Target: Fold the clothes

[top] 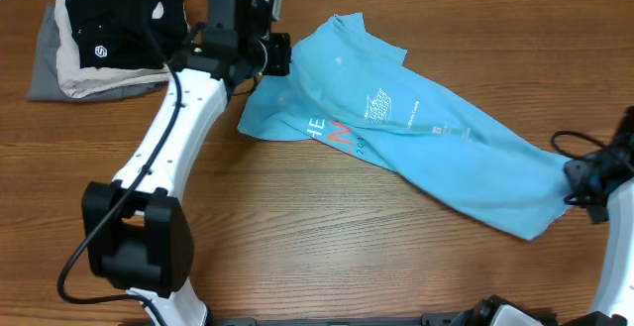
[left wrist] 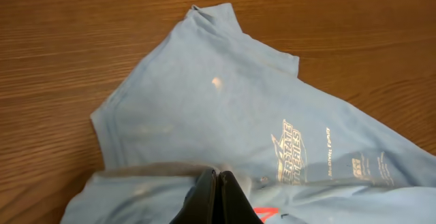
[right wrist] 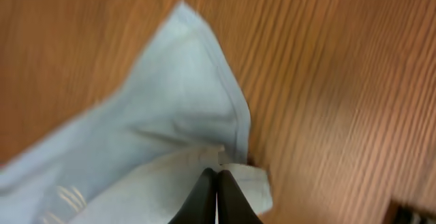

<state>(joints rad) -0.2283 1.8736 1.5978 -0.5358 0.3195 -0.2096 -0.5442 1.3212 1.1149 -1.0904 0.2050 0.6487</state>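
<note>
The clothes, a light sky-blue T-shirt (top: pixel 416 133), lie stretched in a diagonal band from upper left to lower right on the wooden table (top: pixel 327 237). White lettering (top: pixel 380 104) and a pink-red letter (top: pixel 338 134) show on it. My left gripper (top: pixel 281 58) sits at the shirt's upper-left edge. In the left wrist view the gripper (left wrist: pixel 216 176) is shut, with a raised fold of the shirt (left wrist: pixel 218 101) pinched at its tips. My right gripper (top: pixel 577 181) is at the lower-right end. Seen from the right wrist, that gripper (right wrist: pixel 217 176) is shut on the hemmed fabric (right wrist: pixel 170 101).
A pile of folded garments lies at the back left: a black one with a small white logo (top: pixel 119 19) on top of a beige one (top: pixel 74 73) and a grey one (top: pixel 42 68). The left arm's base (top: pixel 139 242) stands at the front left. A black cable (top: pixel 584 143) loops beside the right arm.
</note>
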